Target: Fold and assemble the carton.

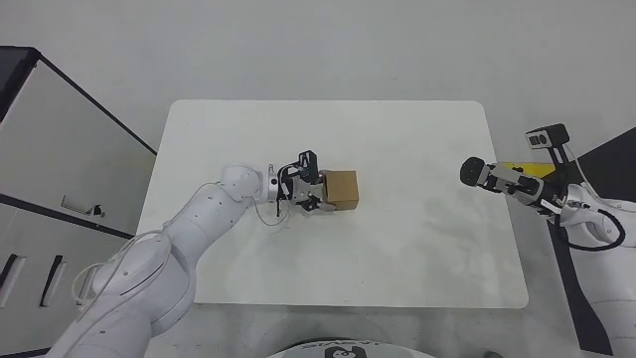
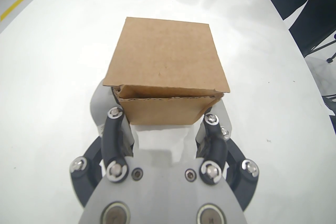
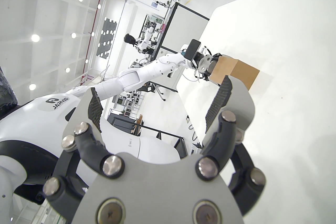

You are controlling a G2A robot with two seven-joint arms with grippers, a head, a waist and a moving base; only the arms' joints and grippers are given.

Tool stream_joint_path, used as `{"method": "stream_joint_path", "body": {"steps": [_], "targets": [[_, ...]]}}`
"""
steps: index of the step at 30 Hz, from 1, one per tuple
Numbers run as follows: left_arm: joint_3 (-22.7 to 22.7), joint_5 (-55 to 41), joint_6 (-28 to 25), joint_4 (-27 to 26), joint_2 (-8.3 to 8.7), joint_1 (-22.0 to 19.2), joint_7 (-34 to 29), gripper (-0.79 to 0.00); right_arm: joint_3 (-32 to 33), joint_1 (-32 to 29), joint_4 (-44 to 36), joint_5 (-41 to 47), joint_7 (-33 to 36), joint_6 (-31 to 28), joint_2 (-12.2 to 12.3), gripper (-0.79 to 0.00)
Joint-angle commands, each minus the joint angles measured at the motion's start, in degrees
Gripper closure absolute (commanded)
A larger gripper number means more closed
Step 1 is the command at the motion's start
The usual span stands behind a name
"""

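A small brown carton (image 1: 343, 189) lies closed, its flaps folded in, near the middle of the white table (image 1: 417, 259). In the left wrist view the carton (image 2: 165, 64) sits between my left gripper's fingers (image 2: 99, 101), which stand at both sides of its near end. My left gripper (image 1: 308, 196) is opening around the carton from its left side. My right gripper (image 1: 474, 172) hovers open and empty over the table's right part, well away from the carton. In the right wrist view the right gripper (image 3: 160, 89) has its ribbed pads (image 3: 216, 104) spread wide, with the carton (image 3: 235, 72) farther off.
A black-framed grey panel (image 1: 60, 149) stands off the table's left edge. A small camera on my right arm's wrist sits past the right edge. Bare tabletop surrounds the carton on all sides.
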Motion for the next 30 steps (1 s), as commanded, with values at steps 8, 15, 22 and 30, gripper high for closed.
{"method": "stream_joint_path", "body": {"steps": [8, 15, 22, 30], "targets": [[-0.1, 0.4, -0.3, 1.1, -0.24, -0.1, 1.6, -0.785, 0.0, 0.0, 0.0, 0.0, 0.0, 0.0, 0.0, -0.785], [-0.4, 1.5, -1.3, 2.0, 0.40, -0.7, 3.9, -0.785, 0.0, 0.0, 0.0, 0.0, 0.0, 0.0, 0.0, -0.785], [-1.0, 3.1, -1.5, 3.1, 2.18, -1.5, 7.4, -0.785, 0.0, 0.0, 0.0, 0.0, 0.0, 0.0, 0.0, -0.785], [-2.6, 0.7, -2.4, -1.6, 6.14, -1.3, 6.5, -0.785, 0.0, 0.0, 0.0, 0.0, 0.0, 0.0, 0.0, -0.785]]}}
